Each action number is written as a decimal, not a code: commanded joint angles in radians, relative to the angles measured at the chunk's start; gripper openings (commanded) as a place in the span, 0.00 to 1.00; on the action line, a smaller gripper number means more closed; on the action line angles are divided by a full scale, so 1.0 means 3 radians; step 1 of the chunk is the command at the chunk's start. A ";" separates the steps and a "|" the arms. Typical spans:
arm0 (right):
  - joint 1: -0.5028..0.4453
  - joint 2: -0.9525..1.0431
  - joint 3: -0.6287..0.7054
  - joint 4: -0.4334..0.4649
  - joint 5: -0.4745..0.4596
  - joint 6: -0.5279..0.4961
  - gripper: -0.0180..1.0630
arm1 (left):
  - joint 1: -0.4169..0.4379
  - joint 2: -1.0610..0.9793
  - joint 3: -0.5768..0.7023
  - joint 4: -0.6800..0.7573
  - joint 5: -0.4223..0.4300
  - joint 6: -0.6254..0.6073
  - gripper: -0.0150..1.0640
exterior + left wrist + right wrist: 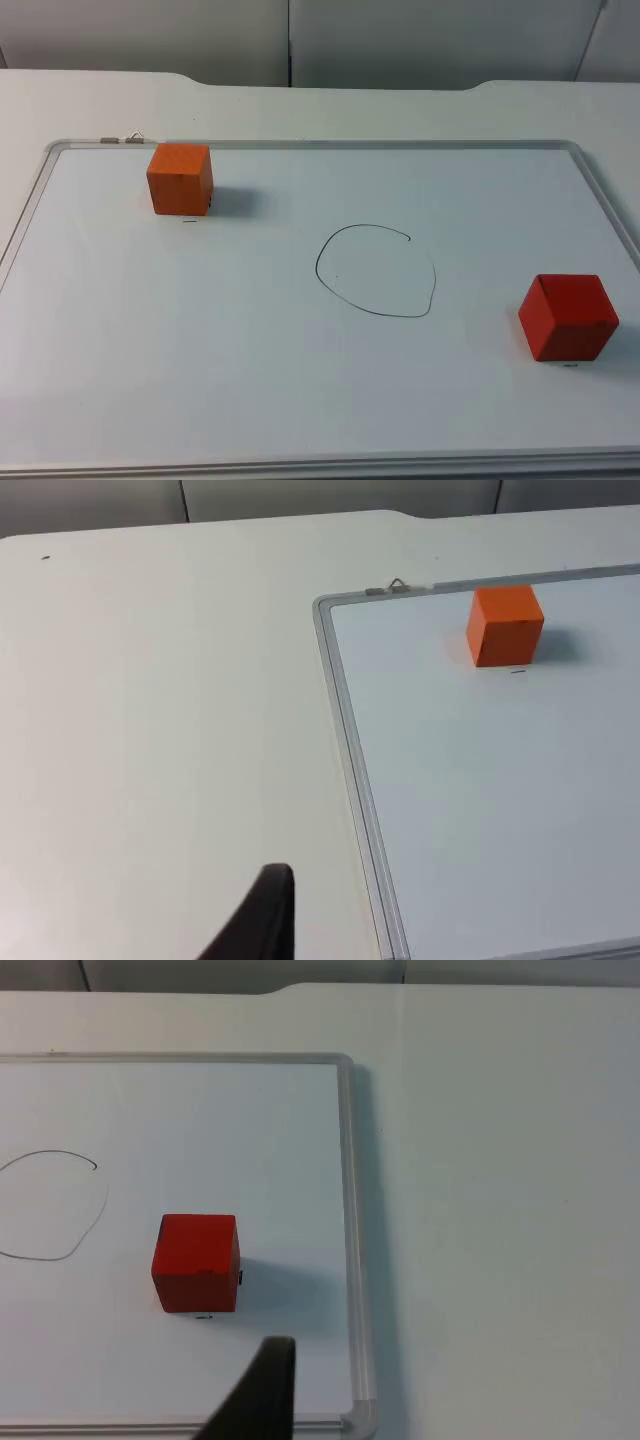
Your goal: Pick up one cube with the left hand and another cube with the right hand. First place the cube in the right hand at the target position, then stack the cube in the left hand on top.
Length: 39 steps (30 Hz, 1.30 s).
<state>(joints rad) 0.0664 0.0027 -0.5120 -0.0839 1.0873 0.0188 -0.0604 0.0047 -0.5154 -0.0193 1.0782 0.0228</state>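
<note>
Orange cube (pixel 180 178): sat in the upper left of the top view, on the whiteboard (pixel 250 400), near its top-left corner.
Red cube (pixel 567 317): sat at the right edge of the top view, on the board, near its frame.
Target circle (pixel 376 271): was drawn at mid-frame, between the cubes, well apart from both.
Left gripper: one black fingertip (pixel 262 920) hung over the table (pixel 150 730) just beside the board; grip state could not be told.
Right gripper: one fingertip (pixel 262 1395) hung near the red cube; grip state could not be told.
</note>
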 commanded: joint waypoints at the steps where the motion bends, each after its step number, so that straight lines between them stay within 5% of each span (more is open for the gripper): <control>1: -0.0027 -0.0009 0.0019 -0.0024 -0.0036 -0.0001 0.99 | 0.0005 -0.0016 -0.0072 -0.0038 -0.0056 -0.0011 0.99; 7: -0.0027 -0.0009 0.0019 -0.0024 -0.0036 -0.0001 0.99 | 0.0005 0.0135 -0.0252 -0.0088 -0.0191 -0.0011 0.99; 24: -0.0027 -0.0009 0.0019 -0.0024 -0.0036 -0.0001 0.99 | 0.0005 0.1536 -0.0812 -0.0354 -0.1167 0.0278 0.99; 39: -0.0027 -0.0009 0.0019 -0.0024 -0.0036 -0.0001 0.99 | 0.0005 0.2991 -0.1675 -0.0999 -0.1251 0.0903 0.99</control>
<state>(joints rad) 0.0664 0.0027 -0.5120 -0.0839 1.0873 0.0188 -0.0604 0.8773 -1.0049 -0.2917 0.7157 0.2741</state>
